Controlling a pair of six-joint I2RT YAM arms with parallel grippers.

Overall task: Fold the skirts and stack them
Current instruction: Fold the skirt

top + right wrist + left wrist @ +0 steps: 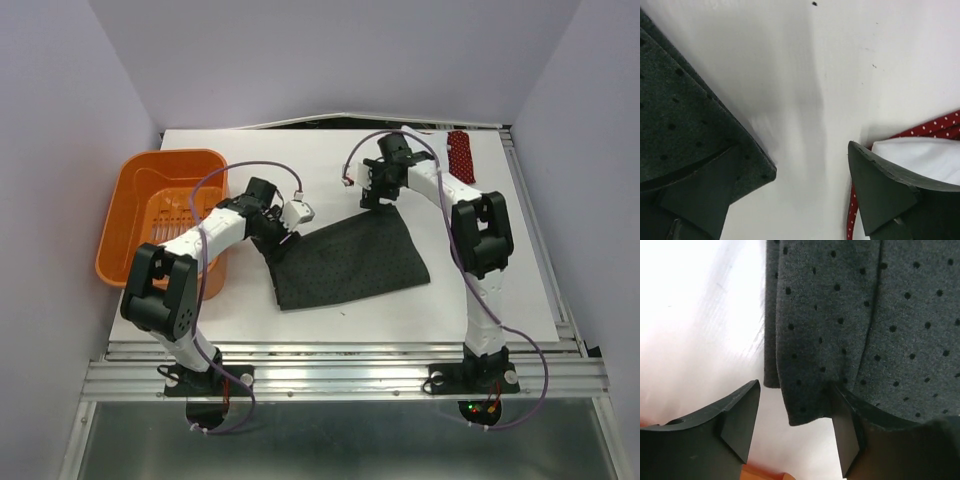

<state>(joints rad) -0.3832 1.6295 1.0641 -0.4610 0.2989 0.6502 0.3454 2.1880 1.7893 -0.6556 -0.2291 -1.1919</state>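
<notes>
The dark grey dotted skirt (pixel 350 262) lies folded flat at the middle of the table. My left gripper (pixel 285 232) hangs open over its far-left corner; in the left wrist view that corner (pixel 840 315) reaches between the jaws, against the right finger, and is not pinched. My right gripper (pixel 378 195) stands open at the skirt's far-right corner (pixel 685 115), with bare table between its jaws. The red skirt (pixel 460 157) lies at the far right. In the right wrist view the white skirt (pixel 920 155) rests beside the red cloth (pixel 935 125).
An orange plastic basket (pixel 150 215) stands at the left edge of the white table top (pixel 330 160), close beside the left arm. Grey walls close in the left, right and far sides.
</notes>
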